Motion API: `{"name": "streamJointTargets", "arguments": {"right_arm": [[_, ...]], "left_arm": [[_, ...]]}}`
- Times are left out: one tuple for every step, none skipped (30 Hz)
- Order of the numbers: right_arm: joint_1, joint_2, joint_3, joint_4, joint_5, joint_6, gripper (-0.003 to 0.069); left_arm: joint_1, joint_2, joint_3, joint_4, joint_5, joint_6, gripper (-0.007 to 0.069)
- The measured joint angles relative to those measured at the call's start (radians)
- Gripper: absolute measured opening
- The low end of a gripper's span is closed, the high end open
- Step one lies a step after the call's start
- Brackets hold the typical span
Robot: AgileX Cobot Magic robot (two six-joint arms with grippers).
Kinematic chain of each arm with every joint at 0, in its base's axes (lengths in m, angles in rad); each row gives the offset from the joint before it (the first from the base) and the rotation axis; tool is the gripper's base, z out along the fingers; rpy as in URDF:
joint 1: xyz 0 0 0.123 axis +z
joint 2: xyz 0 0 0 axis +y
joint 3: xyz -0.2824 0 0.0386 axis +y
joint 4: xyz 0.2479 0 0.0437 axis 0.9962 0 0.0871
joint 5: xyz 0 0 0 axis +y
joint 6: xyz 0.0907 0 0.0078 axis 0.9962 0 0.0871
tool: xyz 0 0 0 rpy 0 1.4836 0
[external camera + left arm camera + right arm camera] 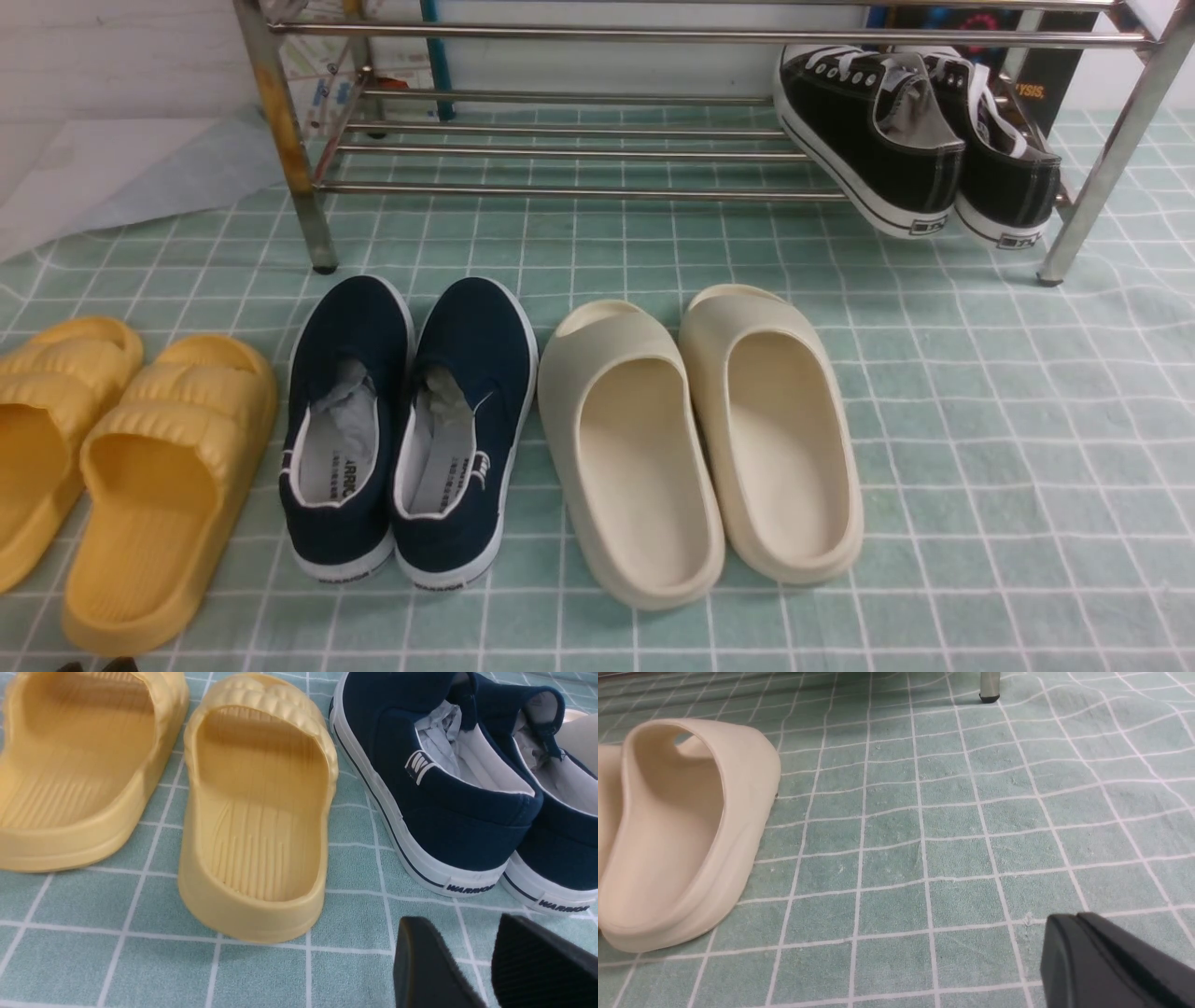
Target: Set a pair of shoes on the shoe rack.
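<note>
Both sneakers (920, 140) on rack (579, 149), toes hidden; left fingers (430, 966) apart, right fingers (1101, 966) shut.

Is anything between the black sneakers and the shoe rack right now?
No. The black sneakers already rest on the shoe rack's lower bars at its right end, heels tilted down over the front bar; nothing visible blocks them.

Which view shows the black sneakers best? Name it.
The front view: both black sneakers sit tilted on the rack's lower bars at its right end, heels toward the camera. Neither wrist view shows them; the right wrist view catches only a rack foot.
</note>
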Motion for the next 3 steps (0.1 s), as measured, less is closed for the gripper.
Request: {"name": "streamJointTargets", "arguments": {"right_arm": [[0.0,0.0,0.0,0.0,0.0,0.0,0.0022],[0.0,0.0,0.0,0.0,0.0,0.0,0.0022],[0.0,0.0,0.0,0.0,0.0,0.0,0.0023]], "left_arm": [[0.0,0.0,0.0,0.0,0.0,0.0,0.0239],[0.0,0.0,0.0,0.0,0.0,0.0,0.0239],[0.0,0.0,0.0,0.0,0.0,0.0,0.0239]]}}
